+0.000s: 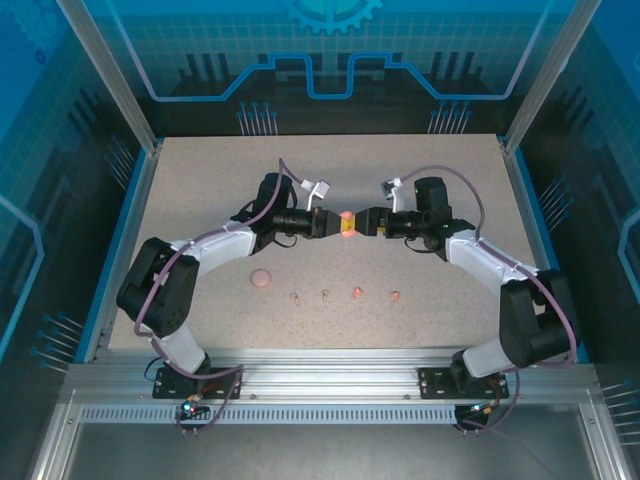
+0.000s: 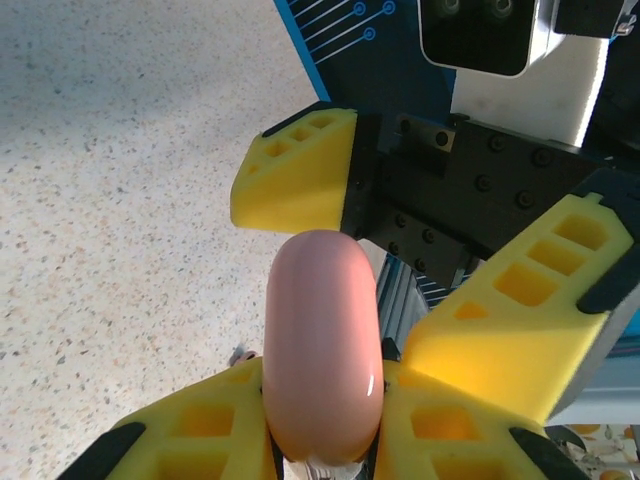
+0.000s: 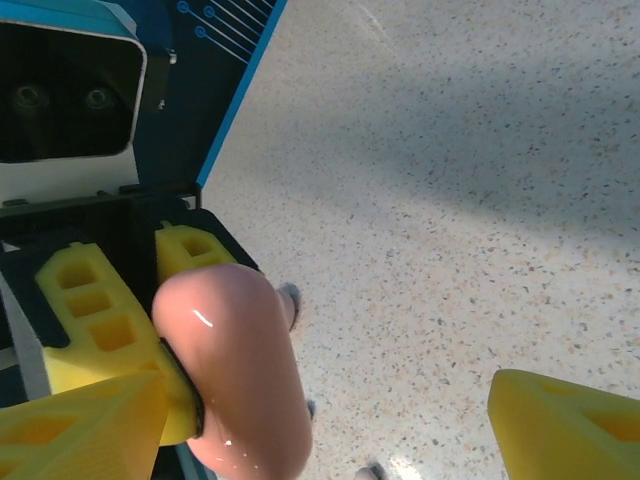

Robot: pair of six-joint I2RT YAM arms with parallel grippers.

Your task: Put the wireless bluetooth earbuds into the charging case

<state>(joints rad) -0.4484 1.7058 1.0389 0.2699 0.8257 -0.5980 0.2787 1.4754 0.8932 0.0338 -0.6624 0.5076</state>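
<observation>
Presently, left pincer [image 2: 322, 440] grips pink case [image 2: 322, 350] above surface [image 1: 200, 180]; right pincer [image 1: 357, 222] stands wide, fingers either side of it. 4 earbuds [image 1: 326, 294] lie in a row below.

Left arm [image 1: 195, 255], right arm [image 1: 500, 268]: white shells, black joints, purple cables [image 1: 476, 200]. Left gripper [image 1: 338, 223], right gripper [image 1: 357, 222]: yellow fingers [image 2: 300, 170] with square pockets, black screw-studded carriage [image 2: 470, 190]. Black bases [image 1: 180, 378] at 6 o'clock.
</observation>
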